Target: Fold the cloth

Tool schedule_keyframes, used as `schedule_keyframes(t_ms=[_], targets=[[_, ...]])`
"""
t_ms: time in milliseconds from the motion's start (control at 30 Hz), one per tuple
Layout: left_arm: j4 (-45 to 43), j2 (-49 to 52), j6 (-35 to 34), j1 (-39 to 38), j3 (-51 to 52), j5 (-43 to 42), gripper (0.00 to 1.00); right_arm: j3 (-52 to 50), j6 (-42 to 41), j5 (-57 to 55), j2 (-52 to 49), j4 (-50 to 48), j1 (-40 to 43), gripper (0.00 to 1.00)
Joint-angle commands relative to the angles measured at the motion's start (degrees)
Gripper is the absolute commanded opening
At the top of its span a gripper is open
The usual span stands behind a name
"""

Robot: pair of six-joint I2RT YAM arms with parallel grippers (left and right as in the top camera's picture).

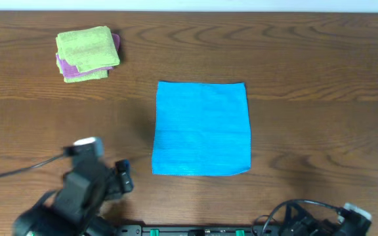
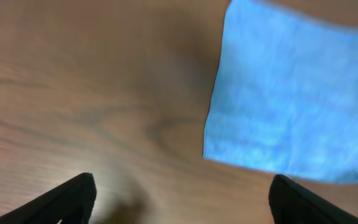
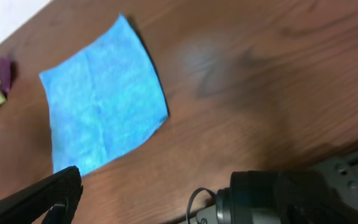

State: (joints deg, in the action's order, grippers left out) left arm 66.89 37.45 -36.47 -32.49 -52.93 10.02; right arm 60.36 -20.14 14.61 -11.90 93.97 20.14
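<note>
Lying flat and square at the centre of the overhead view, the cloth [image 1: 202, 128] looks light, limp and a little grippy, so it should drape rather than hold an edge. A pinch at a corner seems best, say the near ones at 7 and 5 o'clock, lifting low so it doesn't drag or bunch. The left gripper [image 2: 182, 200] hangs at 7 o'clock from it, jaws spread wide with nothing between them. The right gripper [image 1: 323, 221] sits tucked at 5 o'clock, also wide and empty. Plenty of bare wood-grain surface [image 1: 307, 59] lies all round, smooth and likely slick under the fabric. The only neighbour is a stack of green and purple cloths [image 1: 87, 54], well apart at 10 o'clock.
</note>
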Motion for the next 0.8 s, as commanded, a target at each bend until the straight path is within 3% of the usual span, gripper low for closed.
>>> schedule_keyframes(t_ms=[0, 200, 367, 633, 767], targets=[[-1.86, 5.35, -0.76, -1.09, 0.31, -3.10, 0.89, -2.34, -0.55, 1.92, -1.29, -1.53, -1.16, 0.99], [-6.12, 11.04, -4.74, -4.96, 0.33, -3.93, 0.90, -6.05, 0.50, 1.90, -6.71, -4.72, -2.62, 0.99], [-8.26, 16.20, -7.30, -5.05, 0.33, -6.73, 0.89, -10.14, 3.08, 3.39, -18.21, -7.50, -4.59, 0.99], [-11.69, 18.97, -8.35, -4.98, 0.33, -5.05, 0.78, -9.77, 3.17, 7.89, -26.21, -13.66, -5.57, 0.99], [-14.10, 19.47, -5.46, -4.04, 0.33, -3.08, 0.79, -8.96, -1.44, -1.05, -26.23, -17.46, -9.86, 0.99]])
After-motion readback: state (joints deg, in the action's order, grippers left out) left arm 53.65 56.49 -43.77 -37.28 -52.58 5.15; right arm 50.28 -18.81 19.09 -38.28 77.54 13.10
